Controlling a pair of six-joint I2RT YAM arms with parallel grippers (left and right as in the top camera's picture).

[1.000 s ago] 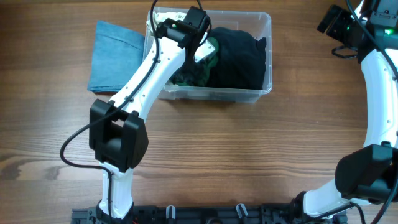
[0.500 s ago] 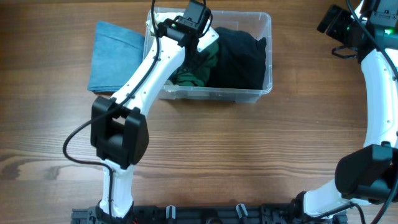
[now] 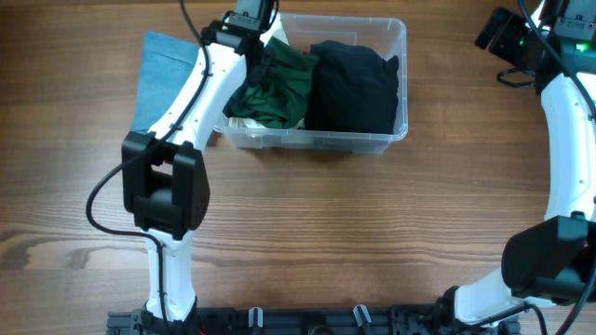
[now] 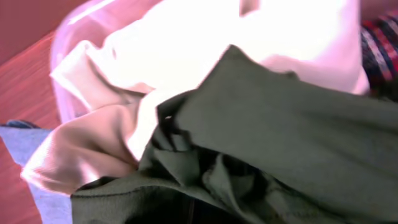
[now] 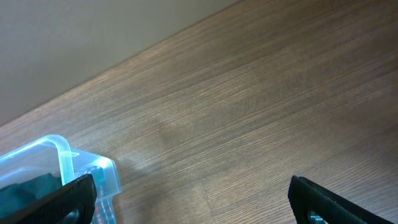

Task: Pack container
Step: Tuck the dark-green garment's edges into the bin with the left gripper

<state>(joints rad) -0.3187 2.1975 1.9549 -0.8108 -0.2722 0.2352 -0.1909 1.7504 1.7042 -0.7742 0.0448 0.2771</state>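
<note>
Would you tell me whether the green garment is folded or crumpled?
Crumpled: the green garment lies bunched inside the container, beside the folded black garment.

A folded blue cloth [image 3: 158,84] lies on the wooden table [image 3: 372,228] — green garment [image 3: 284,79] beside black garment [image 3: 354,88].

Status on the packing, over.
Left gripper shut on green garment in container. Right gripper open, empty. Black garment packed; blue cloth outside, on table.

left arm [image 3: 200,93] and right arm [image 3: 570,140]: white tubular links, boxy black joints, looping black cables; right gripper [image 5: 192,183] fingers [image 5: 68,196] black.
</note>
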